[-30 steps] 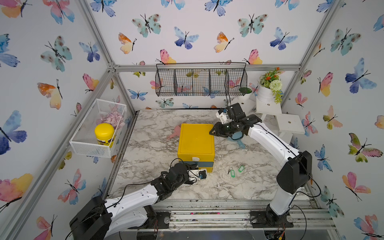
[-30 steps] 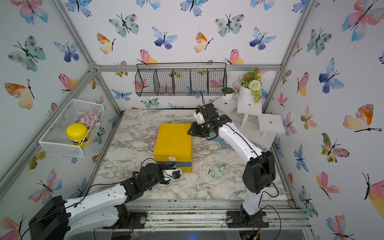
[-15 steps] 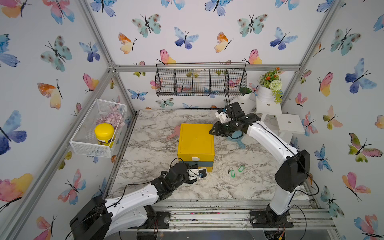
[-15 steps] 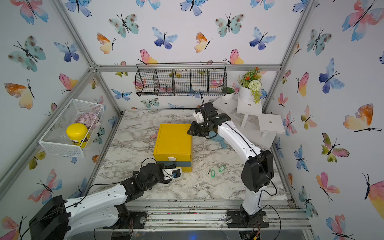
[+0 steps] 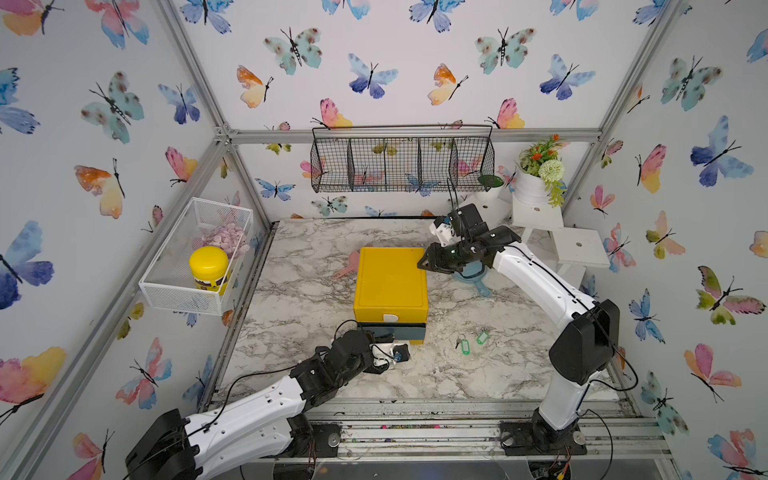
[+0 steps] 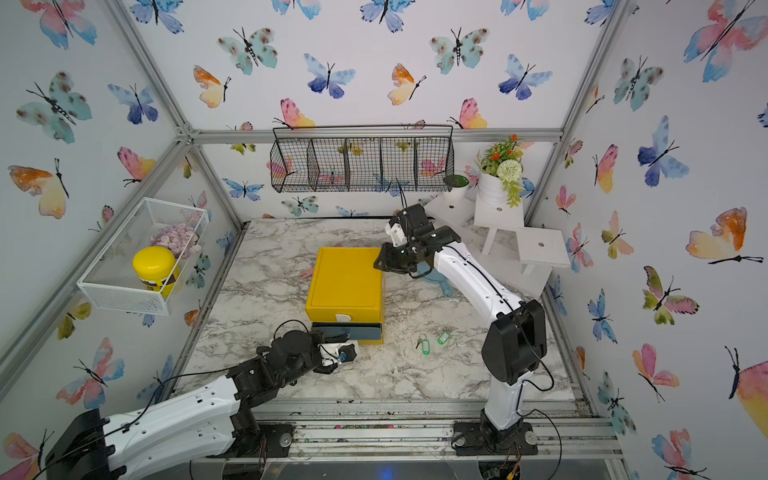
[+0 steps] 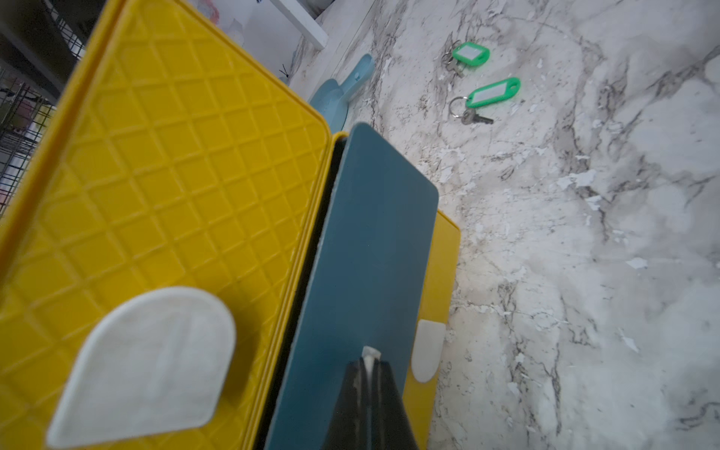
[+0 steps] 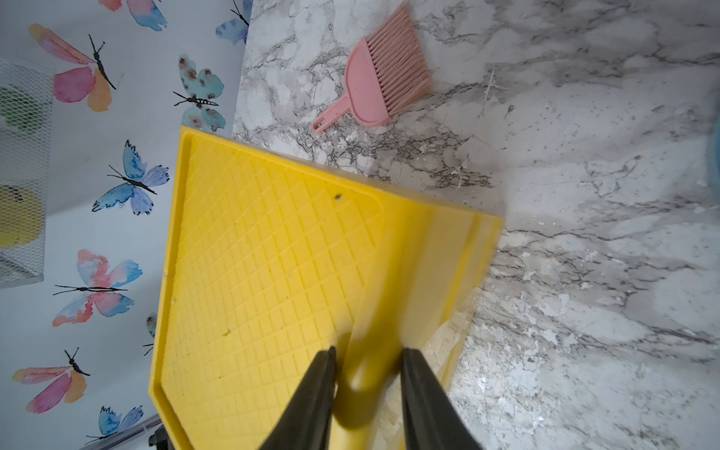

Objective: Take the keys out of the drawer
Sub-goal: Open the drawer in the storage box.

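we are seeing the left claw (image 7: 368, 362) pressed together now, pinching the white tab (image 7: 369, 350) on the blue-grey drawer front (image 7: 374, 233); a second ago its jaws were standing wider. the claw is sitting at the yellow box's (image 5: 390, 278) 6 o'clock side, where it was before. a dark gap is showing between the drawer front and the box, and we cannot see inside. the right claw (image 8: 368, 352) is reaching over the box as it was a second ago, at its 1 o'clock corner. its jaws are standing partly apart astride that corner, and we cannot tell whether they are pinching it. two green-tagged keys (image 5: 465, 345) are lying on the marble table (image 5: 478, 382) at the box's 4 o'clock, unmoved.
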`<state>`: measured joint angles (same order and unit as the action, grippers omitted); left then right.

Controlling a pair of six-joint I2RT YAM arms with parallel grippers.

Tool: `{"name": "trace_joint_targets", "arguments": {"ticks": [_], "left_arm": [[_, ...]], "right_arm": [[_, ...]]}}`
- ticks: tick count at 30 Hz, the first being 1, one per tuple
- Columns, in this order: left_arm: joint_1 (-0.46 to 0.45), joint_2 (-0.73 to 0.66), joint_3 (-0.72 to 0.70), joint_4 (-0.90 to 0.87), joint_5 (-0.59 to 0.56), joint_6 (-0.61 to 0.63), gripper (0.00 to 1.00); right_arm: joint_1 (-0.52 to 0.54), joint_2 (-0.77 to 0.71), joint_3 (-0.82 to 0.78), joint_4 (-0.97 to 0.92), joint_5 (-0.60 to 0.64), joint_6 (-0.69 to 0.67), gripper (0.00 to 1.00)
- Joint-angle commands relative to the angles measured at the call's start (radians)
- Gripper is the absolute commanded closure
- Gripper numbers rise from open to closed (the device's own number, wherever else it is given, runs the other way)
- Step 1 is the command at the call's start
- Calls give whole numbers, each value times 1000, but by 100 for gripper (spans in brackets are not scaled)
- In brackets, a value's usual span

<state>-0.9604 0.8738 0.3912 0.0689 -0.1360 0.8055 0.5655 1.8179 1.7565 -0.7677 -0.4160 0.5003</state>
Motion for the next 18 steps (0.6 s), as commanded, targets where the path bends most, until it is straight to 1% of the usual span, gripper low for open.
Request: {"name": "trace_joint_targets", "arguments": {"ticks": [1,9,18], "left_arm": [[-43,-39,23,-158,48,1,100],[-112,-74,62,-294,48,-44,100],[-184,-69,140,-448,134,-107,100]], "right_arm": [[14,10,-3,33,-24,-2,66],[14,6,0,25,-9,-24,66],[14,19,18,-22,-23,-54,66]]}}
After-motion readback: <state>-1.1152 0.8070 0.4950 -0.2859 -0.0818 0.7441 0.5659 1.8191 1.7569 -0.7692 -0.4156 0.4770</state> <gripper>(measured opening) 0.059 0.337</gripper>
